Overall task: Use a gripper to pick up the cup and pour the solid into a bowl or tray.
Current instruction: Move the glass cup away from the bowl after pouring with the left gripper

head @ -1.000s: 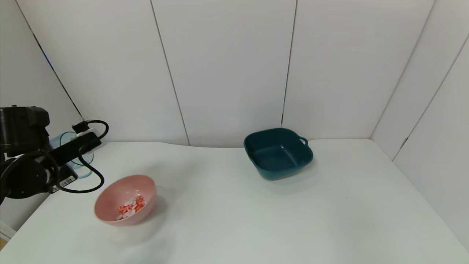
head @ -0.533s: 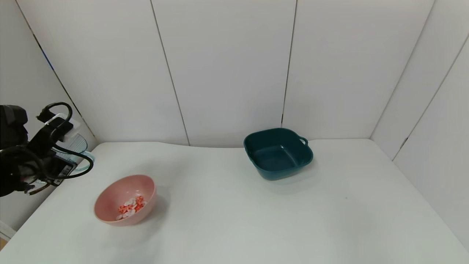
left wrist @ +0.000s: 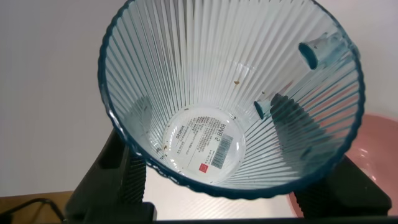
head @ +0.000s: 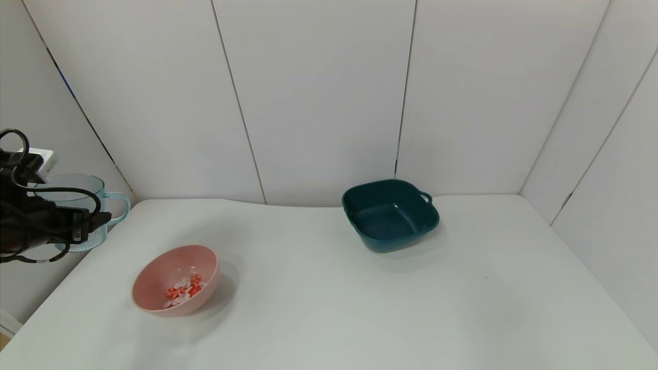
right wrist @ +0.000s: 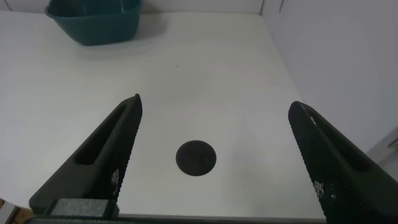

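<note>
Table [head: 360, 308]: carries the pink bowl and a teal tray [head: 389, 214].
Pink bowl [head: 175, 280]: holds the red-and-white solid [head: 183, 291]; pouring looks done.
Cup [head: 77, 210]: upright, empty, off the table's left edge.
Left gripper [left wrist: 230, 186]: clamped on the cup; setting down remains.
Right gripper [right wrist: 214, 155]: spread wide, empty, idle.

The cup [left wrist: 230, 99] looks like clear ribbed plastic — the pink bowl [head: 154, 280] glossy, the table [head: 329, 308] smooth, matt white.
</note>
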